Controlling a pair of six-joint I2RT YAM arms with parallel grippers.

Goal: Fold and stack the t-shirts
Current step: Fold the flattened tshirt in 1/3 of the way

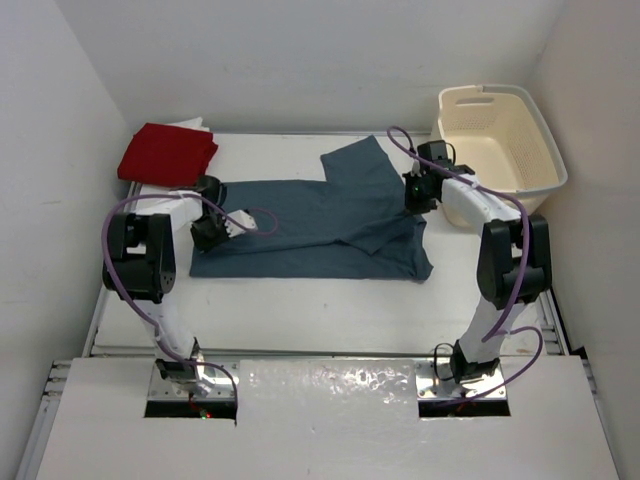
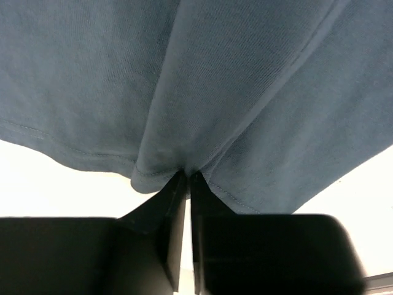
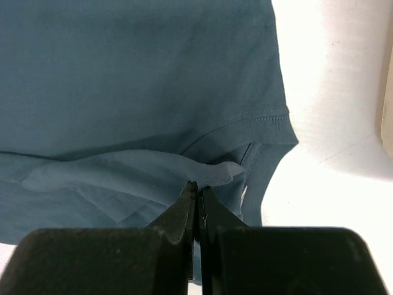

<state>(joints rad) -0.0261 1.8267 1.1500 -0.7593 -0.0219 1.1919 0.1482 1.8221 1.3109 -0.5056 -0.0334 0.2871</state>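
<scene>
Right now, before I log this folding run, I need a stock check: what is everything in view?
slate blue-grey t-shirt: one, blue-grey, spread out mid-table
red t-shirt: one, bright red, folded at the far left corner
white t-shirt: one, white, an edge showing behind the red one
laundry basket: one, cream, far right corner
table: one, white, under it all
left gripper: one, black, shut on the blue-grey shirt's hem
right gripper: one, black, shut on a fold of the same shirt
</scene>
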